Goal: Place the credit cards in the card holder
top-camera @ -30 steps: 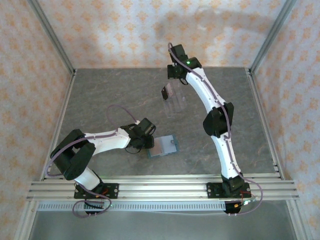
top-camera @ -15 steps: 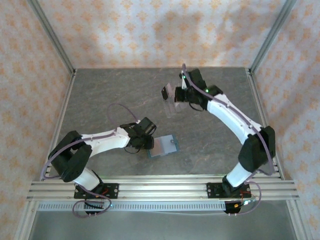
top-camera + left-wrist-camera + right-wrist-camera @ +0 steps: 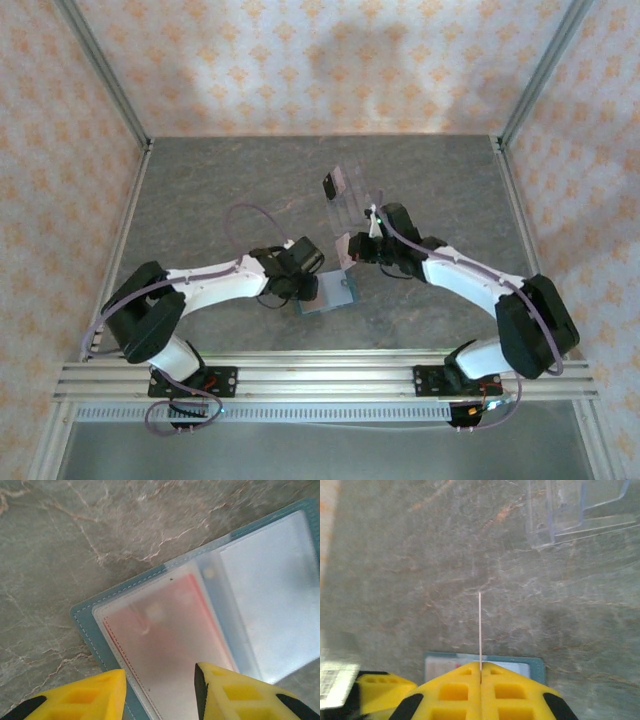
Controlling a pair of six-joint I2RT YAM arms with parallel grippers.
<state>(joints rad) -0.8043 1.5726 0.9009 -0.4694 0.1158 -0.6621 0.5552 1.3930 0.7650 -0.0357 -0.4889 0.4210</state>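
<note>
The teal card holder lies open on the grey table, clear sleeves facing up. In the left wrist view a red credit card sits under the left sleeve of the card holder. My left gripper hovers open over that sleeve with nothing between its fingers; from above, the left gripper is at the holder's left edge. My right gripper is shut on a thin credit card, seen edge-on and upright just above the card holder. In the top view the right gripper is just behind the holder.
A clear ridged plastic tray stands behind the wallet with a black card leaning at its left end. The tray's corner shows ahead of the right gripper. Aluminium rails line the table's edges.
The right arm swung from the tray at the back down to the wallet, carrying the card. The left gripper shifted slightly right along the wallet's edge and its jaws widened a little.
</note>
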